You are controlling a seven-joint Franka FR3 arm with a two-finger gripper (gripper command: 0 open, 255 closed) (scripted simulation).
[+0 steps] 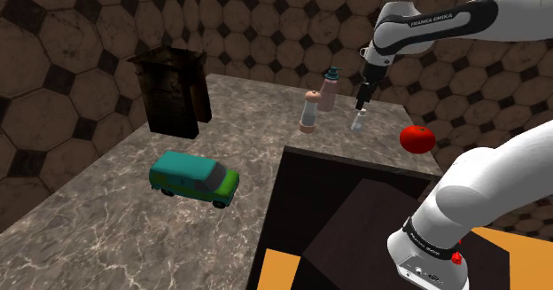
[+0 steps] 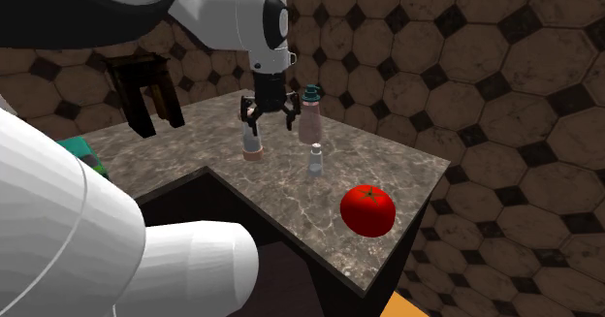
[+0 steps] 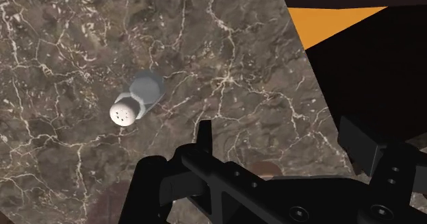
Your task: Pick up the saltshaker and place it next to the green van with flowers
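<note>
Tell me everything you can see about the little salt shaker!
The salt shaker is small, with a greyish body and a rounded white cap dotted with tiny holes. It stands upright on the brown marbled table, between the tomato and two taller bottles. Only the table touches it; the open gripper hangs above, apart.

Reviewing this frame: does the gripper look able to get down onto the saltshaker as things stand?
Probably yes. The gripper hangs open above the saltshaker, which stands upright, slightly off its line. The nearest bottle and the tomato stand apart from it, so nothing seems to block the descent.
</note>
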